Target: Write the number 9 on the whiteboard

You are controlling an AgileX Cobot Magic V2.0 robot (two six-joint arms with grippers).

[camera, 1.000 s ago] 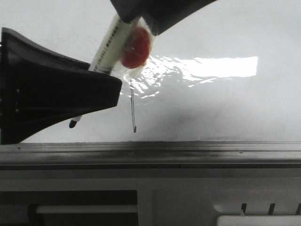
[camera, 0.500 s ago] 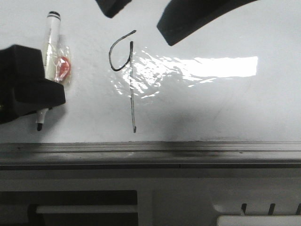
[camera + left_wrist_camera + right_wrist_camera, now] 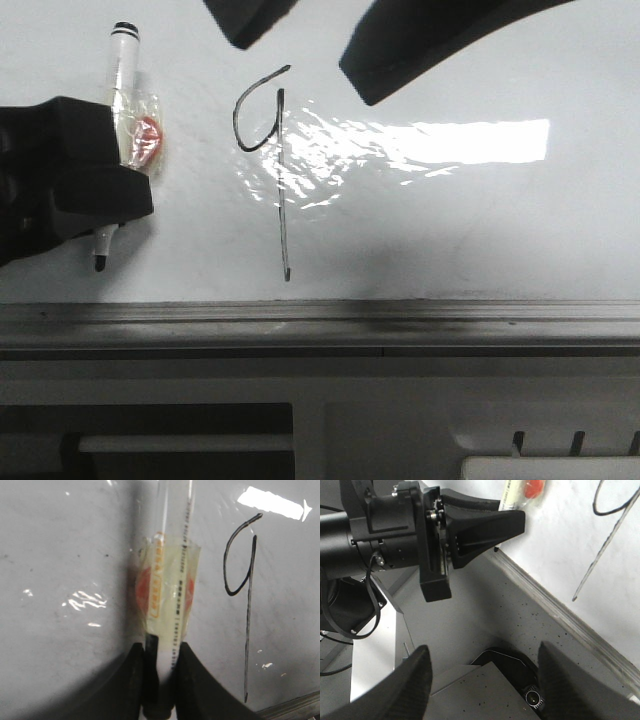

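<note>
whiteboard [image 3: 480, 230] carries the number 9 [image 3: 268, 160] already drawn: an open loop with a long straight tail running down toward the grey tray rail [image 3: 320, 322].

left pincer [image 3: 159, 680] is clamped on a marker [image 3: 122, 130], its two dark fingers pressing the barrel from either side. the marker is wrapped in clear tape with a red patch, and its dark tip points down toward the rail. the tip sits off to the side of the figure, well apart from the ink, and i cannot tell whether it touches the board.

from the left pincer the 9 lies toward the robot's right, its long axis roughly parallel to the marker barrel. the left arm is the nearer one and the only one with a pen.

right pincer [image 3: 480, 670] stands spread wide with nothing between its fingers, near the upper part of the figure in the front view.

judging from the loop and tail, the writing seems done; any further move would likely be a retreat of the left arm away from the ink.
</note>
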